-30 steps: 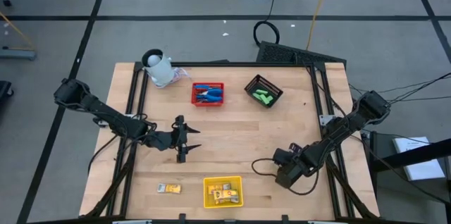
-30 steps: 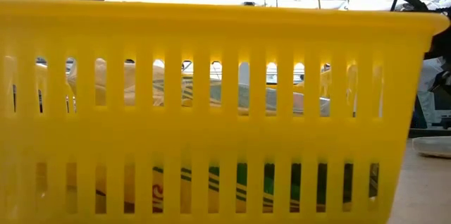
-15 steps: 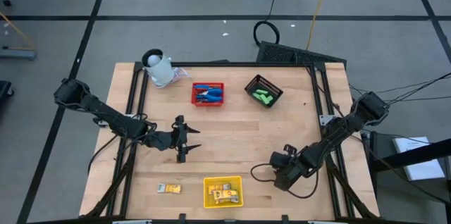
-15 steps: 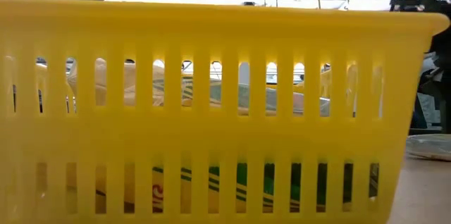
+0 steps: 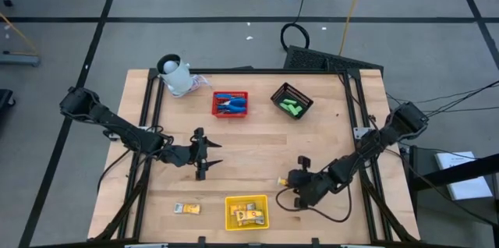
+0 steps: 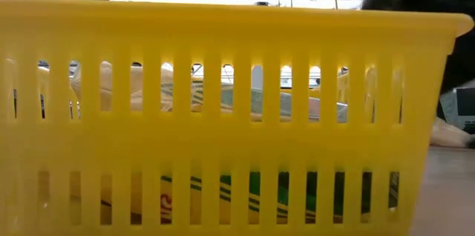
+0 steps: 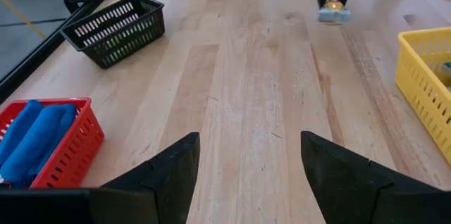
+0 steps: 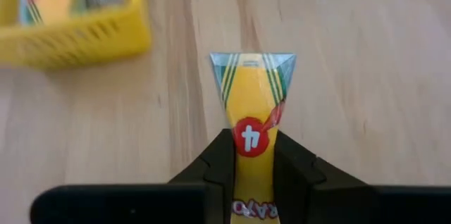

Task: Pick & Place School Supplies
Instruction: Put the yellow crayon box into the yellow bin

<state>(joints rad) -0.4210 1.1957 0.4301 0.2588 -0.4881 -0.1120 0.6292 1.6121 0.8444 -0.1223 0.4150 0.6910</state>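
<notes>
One yellow basket [image 5: 246,212] sits at the near edge of the worktop [image 5: 257,143], with packets in it. One loose packet [image 5: 186,209] lies beside it. The right gripper [image 5: 285,181] pinches one more yellow packet [image 8: 251,122] near that basket. The left gripper [image 5: 204,157] waits mid-worktop, fingers spread. Farther back, one red basket [image 5: 230,104] holds blue tools and one black basket [image 5: 291,100] holds green blocks.

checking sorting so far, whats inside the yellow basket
The yellow basket holds yellow-orange packets; their count is unclear because they overlap. The right gripper carries another packet nearby, and one more lies outside.
</notes>
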